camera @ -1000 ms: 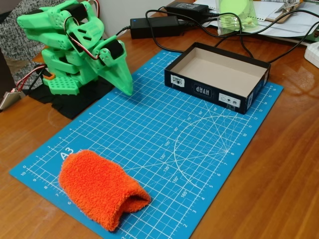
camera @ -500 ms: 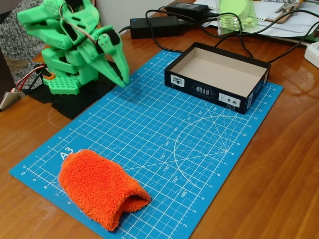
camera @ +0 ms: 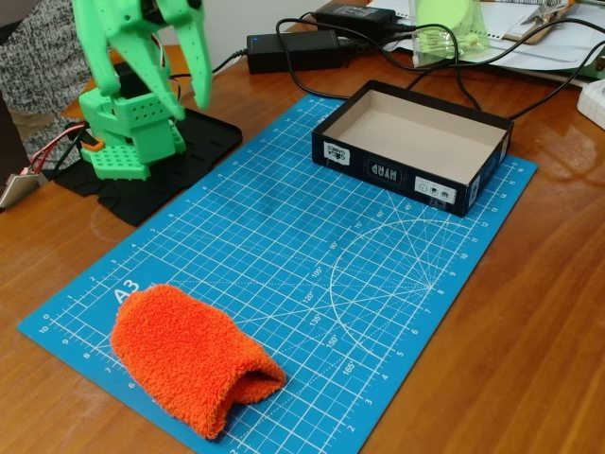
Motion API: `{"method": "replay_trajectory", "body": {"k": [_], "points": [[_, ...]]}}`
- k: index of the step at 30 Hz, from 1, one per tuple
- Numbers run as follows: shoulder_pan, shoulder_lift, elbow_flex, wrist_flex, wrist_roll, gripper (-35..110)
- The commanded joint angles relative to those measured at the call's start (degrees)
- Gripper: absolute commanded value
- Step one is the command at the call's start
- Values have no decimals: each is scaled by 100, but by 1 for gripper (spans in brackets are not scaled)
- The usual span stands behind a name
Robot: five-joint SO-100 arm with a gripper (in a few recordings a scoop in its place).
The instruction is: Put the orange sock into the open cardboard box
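We are at the very start of the job: nothing is grasped yet. Our green gripper (camera: 180, 71) hangs in the upper left of the frame, above its base, fingers pointing down and spread apart with clear space between them, holding nothing.

The orange sock (camera: 189, 357) lies flat on the blue cutting mat (camera: 312, 274) in the lower left of the frame, close to the mat's near edge, with its open end turned toward the lower middle. The open cardboard box (camera: 413, 142) sits on the far right corner of the mat, upper right of centre, its tan inside bare. Sock and box are well apart, with open mat between them. Cables and a black power brick (camera: 293, 49) lie on the desk (camera: 529, 322) behind the box.

As we judge it, the step in hand is the reach for the sock. The next move calls for swinging toward the lower left of the frame, coming down over the sock's thick middle with the fingers wide, and closing deep enough into the fluffy pile to lift it clear.
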Motion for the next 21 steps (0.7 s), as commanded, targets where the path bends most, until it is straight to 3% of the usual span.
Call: {"method": "replay_trajectory", "body": {"k": [1, 8, 12, 21], "points": [[563, -387, -26, -316, -1099, 10], [606, -1415, 1547, -3287, -2250, 12], [483, -2479, 1055, -2663, -3920, 17], [1266, -4113, -439, -2021, -4685, 21]]}}
